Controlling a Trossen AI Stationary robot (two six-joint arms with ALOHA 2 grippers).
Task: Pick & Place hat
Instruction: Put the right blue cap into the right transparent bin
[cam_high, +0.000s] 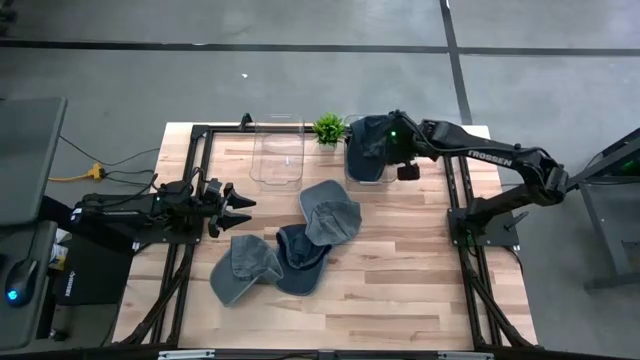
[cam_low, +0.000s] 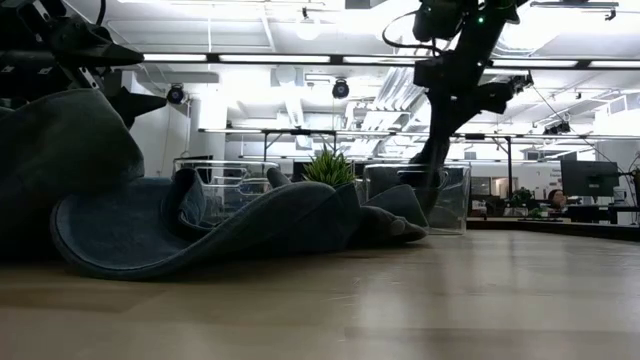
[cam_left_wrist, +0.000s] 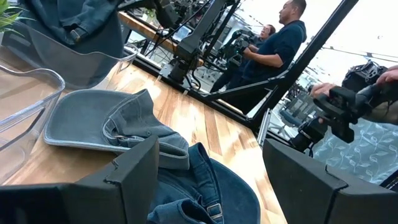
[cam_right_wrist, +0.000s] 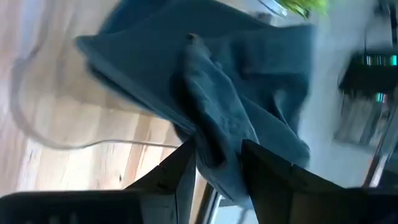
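Nearest the front of the bench (cam_high: 400, 300), three hats lie loose and not yet moved: a grey one (cam_high: 243, 268), a dark blue one (cam_high: 300, 258) overlapping it, and a second grey one (cam_high: 329, 211) resting partly on the blue. So most of the job looks to be left.

Level with these at the left edge, the left hand (cam_high: 243, 203) waits just above the bench with its fingers spread, holding nothing; its own camera looks past them at the blue hat (cam_left_wrist: 205, 193) and a grey hat (cam_left_wrist: 99, 121).

Farther back stand two clear bins, a small plant (cam_high: 328, 128) between them. The left bin (cam_high: 279, 150) appears empty.

The right hand (cam_high: 388, 140) hangs over the right bin (cam_high: 362, 172), its fingers pinched on a fold of a fourth hat (cam_right_wrist: 211, 106), dark blue, which droops toward the bin. Whether the cloth already rests in the bin I cannot tell; I judge this hat to be at the point of placing, not yet let go.
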